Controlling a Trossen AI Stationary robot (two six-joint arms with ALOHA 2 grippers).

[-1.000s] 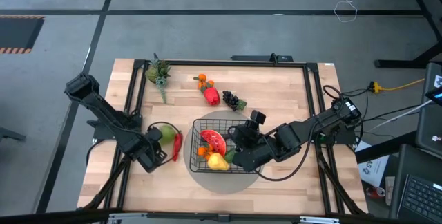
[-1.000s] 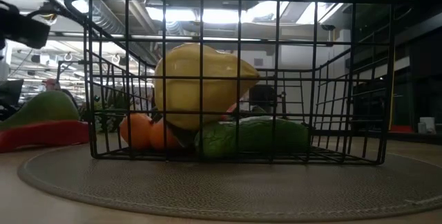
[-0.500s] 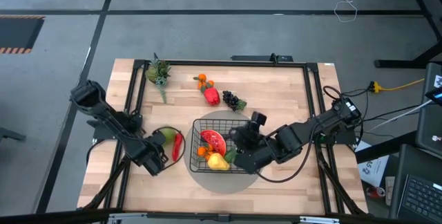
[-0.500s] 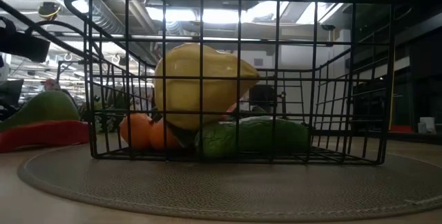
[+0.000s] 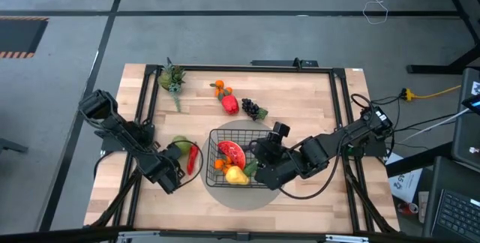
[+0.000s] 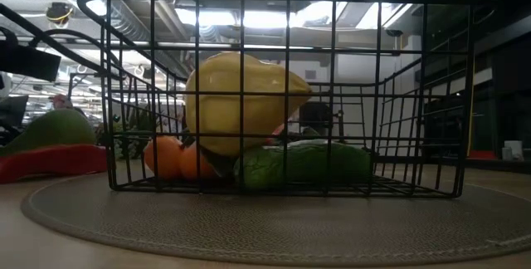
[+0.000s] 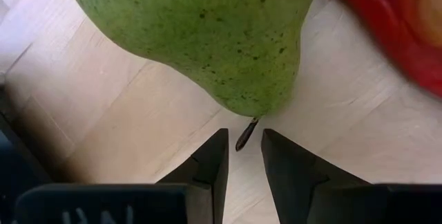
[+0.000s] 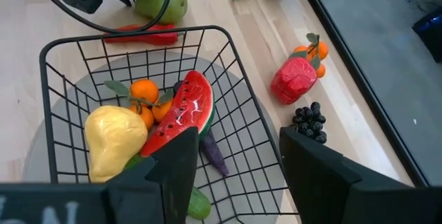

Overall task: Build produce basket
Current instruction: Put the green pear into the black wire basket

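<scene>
The left gripper (image 7: 242, 156) stands with its fingers narrowly parted and empty, the green pear's (image 7: 200, 37) stem just between their tips. The pear's long axis runs straight ahead, stem end nearest, beside a red chili (image 5: 193, 156) and left of the basket (image 5: 264, 136). The right gripper (image 8: 238, 165) hangs open over the basket.

A: Table (image 5: 300, 100): pale wood, matt, grain visible. Basket (image 8: 235, 106): thin black wire, slight sheen. Mat (image 6: 249, 232): grey, leather-like, pebbled, dull.

B: Pear (image 7: 207, 30): green, dark-speckled, soft sheen, looks plastic. Chili (image 8: 141, 37): glossy red. Watermelon slice (image 8: 181, 113): shiny, smooth. Yellow fruit (image 6: 241, 99): smooth, satin. Fingers (image 7: 210, 165): matt black plastic.
</scene>
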